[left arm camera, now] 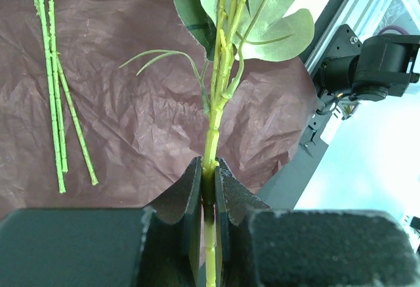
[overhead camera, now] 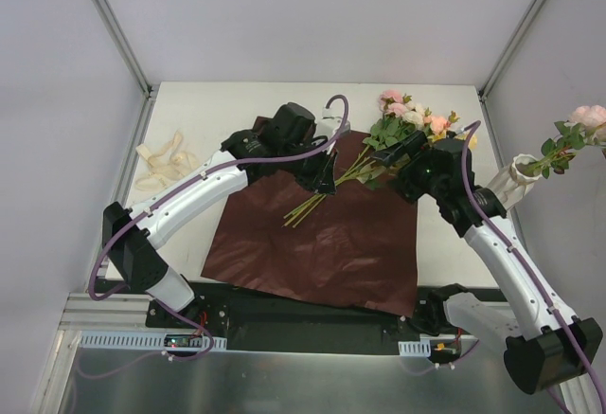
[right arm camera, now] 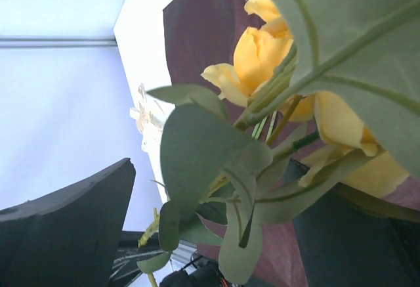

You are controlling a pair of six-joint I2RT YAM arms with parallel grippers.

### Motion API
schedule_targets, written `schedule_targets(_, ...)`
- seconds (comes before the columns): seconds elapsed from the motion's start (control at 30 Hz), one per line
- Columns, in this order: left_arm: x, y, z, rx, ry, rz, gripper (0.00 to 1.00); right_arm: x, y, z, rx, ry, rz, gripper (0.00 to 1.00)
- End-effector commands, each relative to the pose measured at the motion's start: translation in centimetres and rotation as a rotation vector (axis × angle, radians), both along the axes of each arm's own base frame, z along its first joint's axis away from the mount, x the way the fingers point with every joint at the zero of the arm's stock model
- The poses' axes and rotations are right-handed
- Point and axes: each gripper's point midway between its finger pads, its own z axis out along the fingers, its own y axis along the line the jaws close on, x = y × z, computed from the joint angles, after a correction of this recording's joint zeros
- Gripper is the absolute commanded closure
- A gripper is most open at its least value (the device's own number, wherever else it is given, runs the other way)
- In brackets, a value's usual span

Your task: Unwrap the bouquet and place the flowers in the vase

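Maroon paper (overhead camera: 322, 243) lies opened flat on the bench (overhead camera: 237, 101), with the flowers (overhead camera: 402, 120) across its far edge. Left gripper (left arm camera: 209, 188) has its jaws pinched on one green stem (left arm camera: 215, 123). The right gripper (overhead camera: 391, 160) has its jaws gaping wide around the leaves (right arm camera: 197, 142), gripping nothing. Unwrapping looks done; next, close the right gripper on that lifted stem and let go with the left.

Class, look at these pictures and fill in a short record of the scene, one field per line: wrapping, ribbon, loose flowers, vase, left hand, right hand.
wrapping: maroon crinkly paper, spread flat on the white table
ribbon: cream ribbon, loose, left of the paper
loose flowers: pink, cream and yellow artificial roses, stems on the paper, heads past its far edge
vase: white ribbed vase, right of the paper, holding one pink rose
left hand: shut on a leafy green stem
right hand: open, green leaves between its fingers, yellow rose close by
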Motion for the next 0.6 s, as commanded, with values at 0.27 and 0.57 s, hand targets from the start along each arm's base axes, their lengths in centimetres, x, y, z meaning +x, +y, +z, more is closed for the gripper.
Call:
schedule_targets(0.27,-0.6,-0.9,1.5,-0.073,-0.004,-0.026,1.0,1.6,-1.7,0.0,0.078,0.011,-0.222,0.36)
schedule_targets(0.57,-0.9,-1.2,1.4,-0.081,0.012,-0.045,1.0,1.6,-1.7,1.1,0.086,-0.006,-0.225,0.63)
